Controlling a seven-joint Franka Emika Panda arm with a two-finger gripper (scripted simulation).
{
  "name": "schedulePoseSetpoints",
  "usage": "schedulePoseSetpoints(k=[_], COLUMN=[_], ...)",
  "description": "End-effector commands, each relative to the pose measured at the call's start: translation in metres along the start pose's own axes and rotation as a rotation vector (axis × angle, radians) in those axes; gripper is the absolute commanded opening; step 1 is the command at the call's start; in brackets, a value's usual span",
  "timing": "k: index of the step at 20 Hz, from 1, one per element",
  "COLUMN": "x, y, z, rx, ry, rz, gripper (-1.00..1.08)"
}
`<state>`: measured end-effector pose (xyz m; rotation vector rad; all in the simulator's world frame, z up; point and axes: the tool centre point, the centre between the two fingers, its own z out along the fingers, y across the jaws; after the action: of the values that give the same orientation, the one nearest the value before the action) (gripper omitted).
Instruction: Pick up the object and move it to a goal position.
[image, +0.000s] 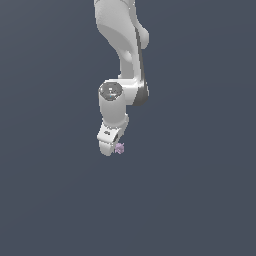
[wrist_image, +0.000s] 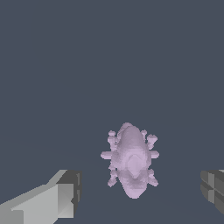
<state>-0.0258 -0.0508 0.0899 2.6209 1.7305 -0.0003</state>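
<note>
Fingers (wrist_image: 52, 201) frame your wrist view first: one pale grey fingertip with a dark pad near one lower corner, the other fingertip only partly in frame at the opposite edge. They stand wide apart, so the gripper (wrist_image: 140, 192) is open and holds nothing. Between them, clear of both pads, you see the blob (wrist_image: 131, 159): pale purple-pink, an oval, lumpy body with small stubby knobs along both sides. It lies on the flat dark blue-grey floor (wrist_image: 109, 57), and a gap shows between it and each fingertip.

Step back to the exterior view and you see the gripper (image: 111, 148) low down, at the end of the white arm (image: 120, 60), which comes down from the top of the frame. The blob (image: 119, 148) shows as a tiny pink speck just beside the gripper's lower end, on the exterior view's right of it. From this angle you cannot tell whether a finger touches it. Behind, the floor (image: 200, 200) runs plain and even to every edge.
</note>
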Motion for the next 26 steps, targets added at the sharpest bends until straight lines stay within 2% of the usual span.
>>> schedulePoseSetpoints(k=[1,8,17,22,23,26], x=[0.000,0.000,-0.001,-0.001,-0.001,-0.001], y=[0.000,0.000,-0.002,-0.001,-0.001,-0.001], z=[0.001,0.006,0.045,0.051,0.051,0.051], rx=[0.000,0.001,0.001,0.001,0.001,0.001], ry=[0.001,0.000,0.001,0.001,0.001,0.001], rz=[-0.013,-0.012,-0.016,-0.016,-0.016,-0.016], gripper=[1.00,1.00,1.00,1.00,-1.00,-1.00])
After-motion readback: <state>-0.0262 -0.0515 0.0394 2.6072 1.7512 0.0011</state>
